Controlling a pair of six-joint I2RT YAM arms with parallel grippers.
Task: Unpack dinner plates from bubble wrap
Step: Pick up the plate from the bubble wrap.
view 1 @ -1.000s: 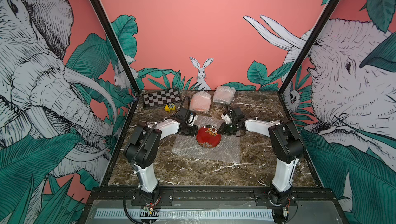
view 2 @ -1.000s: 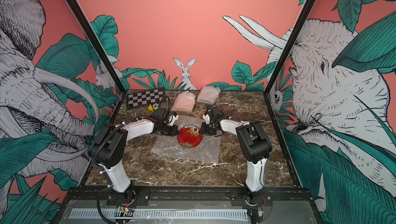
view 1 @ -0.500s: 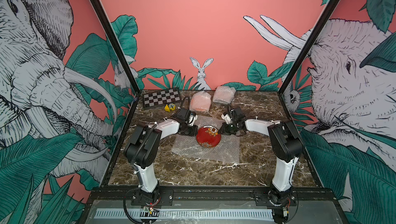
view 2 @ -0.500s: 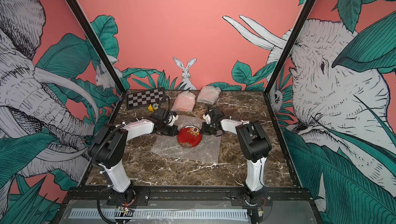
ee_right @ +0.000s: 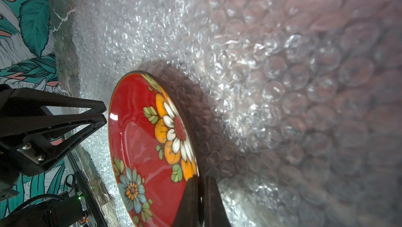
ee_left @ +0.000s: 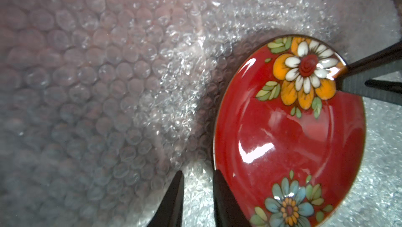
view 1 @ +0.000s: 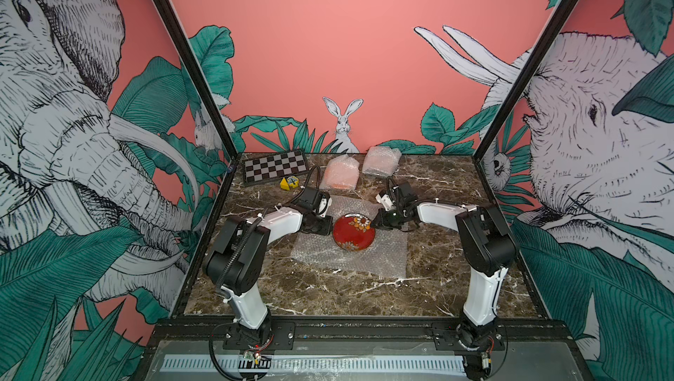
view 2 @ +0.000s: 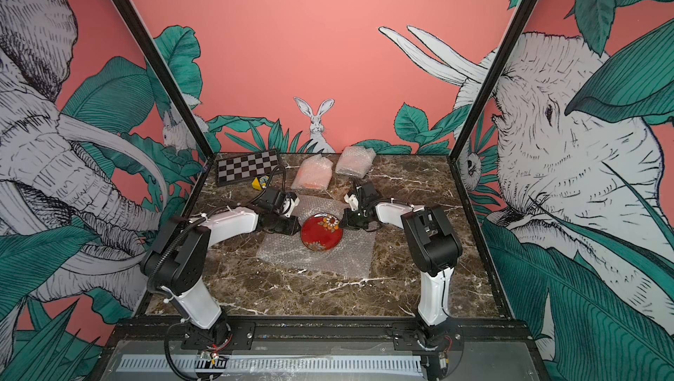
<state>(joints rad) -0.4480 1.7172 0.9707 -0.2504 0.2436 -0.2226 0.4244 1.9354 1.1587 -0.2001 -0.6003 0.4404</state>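
The dark red plate (view 1: pixel 353 233) lies bare on an opened sheet of bubble wrap (view 1: pixel 364 264) at the middle of the marble table (view 1: pixel 321 299). Its unwrapping is therefore judged done, and the step in hand is taken to be the removal of this plate from the sheet.

The plate's far right rim is pinched by the right gripper (ee_right: pixel 201 179), whose jaws are clamped on the edge beside the orange-and-white flower. The left gripper (ee_left: pixel 198 173) is placed just beside the plate's left rim, over the sheet. Its jaws are narrowly parted and nothing is gripped between them. Whether the plate is raised off the sheet cannot be told.

For the next move, a firm hold on the glossy rim is called for while the plate is lifted clear and set on bare table. The sheet may need to be pressed down by the left gripper so that it is not dragged along. Two more bundles are left wrapped at the far side: an orange-tinted bundle (view 1: pixel 341 175) and, to its right, a paler bundle (view 1: pixel 381 160).

No brand, label or writing can be read. At the far left, a checkered board (view 1: pixel 275 169) and a small yellow object (view 1: pixel 288 182) are seen; the blue mark on the latter is too small to make out.
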